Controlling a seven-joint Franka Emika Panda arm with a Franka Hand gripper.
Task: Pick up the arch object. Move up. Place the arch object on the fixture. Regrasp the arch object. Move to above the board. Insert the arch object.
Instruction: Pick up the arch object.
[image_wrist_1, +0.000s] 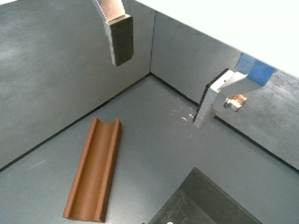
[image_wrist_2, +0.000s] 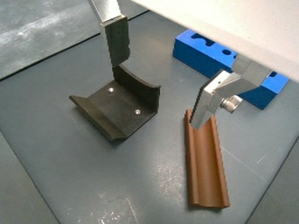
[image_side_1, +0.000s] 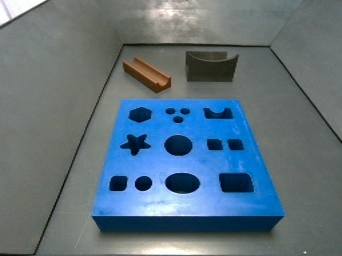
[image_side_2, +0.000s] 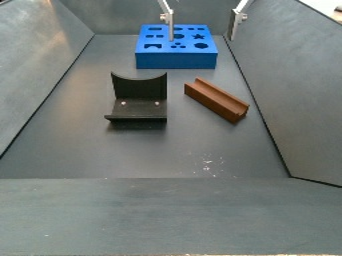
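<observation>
Arch object (image_wrist_2: 205, 164), an orange-brown elongated block with a channel cut along its upward face: flat on the dark grey floor (image_side_2: 80, 120), untouched, channel open to the top. In a side view (image_side_2: 215, 99), just beside it, the fixture (image_side_2: 138, 100), a small dark grey block with a curved U-shaped dip and raised sides, apart from it. In a side view (image_side_1: 147, 72), near the back wall, to the left of the fixture (image_side_1: 210, 65), beyond the far edge of the board (image_side_1: 187, 165).

Board: a large, thick, bright blue rectangular slab with dark star, hexagon, circle, square and arch cutouts, all unfilled; well apart from the arch object (image_wrist_1: 94, 168) and from the fixture (image_wrist_2: 117, 106).

Gripper (image_wrist_2: 163, 77): raised above the floor, over the ground between fixture and board (image_wrist_2: 225, 63) in a wrist view; fingers (image_wrist_1: 121, 40) flat silver plates with dark pads, spread wide, nothing between them. At the top edge of a side view, only the two fingertips (image_side_2: 166, 14) visible above the board (image_side_2: 177, 45).
</observation>
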